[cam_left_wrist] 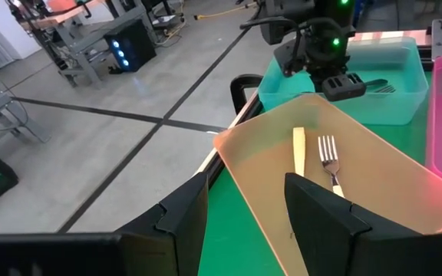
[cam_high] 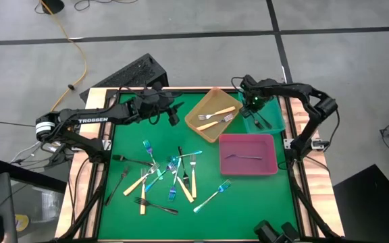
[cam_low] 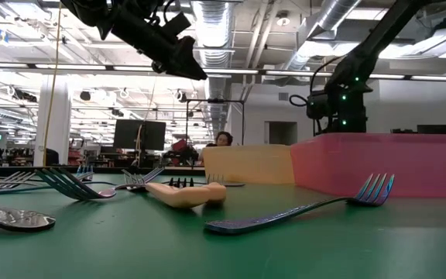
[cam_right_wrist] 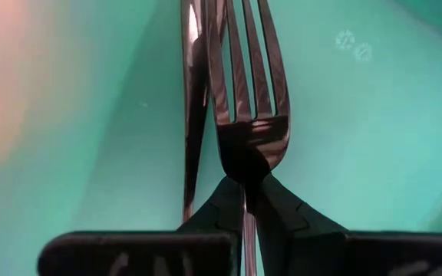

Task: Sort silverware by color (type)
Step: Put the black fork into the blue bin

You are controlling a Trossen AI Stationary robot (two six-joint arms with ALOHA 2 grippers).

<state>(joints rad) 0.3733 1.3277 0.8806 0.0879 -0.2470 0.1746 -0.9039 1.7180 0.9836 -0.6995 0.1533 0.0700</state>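
My right gripper points down into the teal tray at the far right, shut on a black fork. Another black fork lies on the tray floor beside it. My left gripper hangs open above the far part of the green mat, with nothing between its fingers. Two cream-handled forks lie in the orange tray, and one iridescent fork lies in the pink tray. Several mixed forks lie heaped on the mat. My right gripper pinches the black fork by its neck, just behind the tines, between its two fingertips. The fingers come from above and point down across the fork, which lies nearly flat. The tines stick out sideways from the fingertips over the teal tray's floor; whether they touch it I cannot tell.
The three trays stand close together at the far right of the mat, the orange one set at a slant. A lone iridescent fork lies toward the near edge. A wooden rim borders the table.
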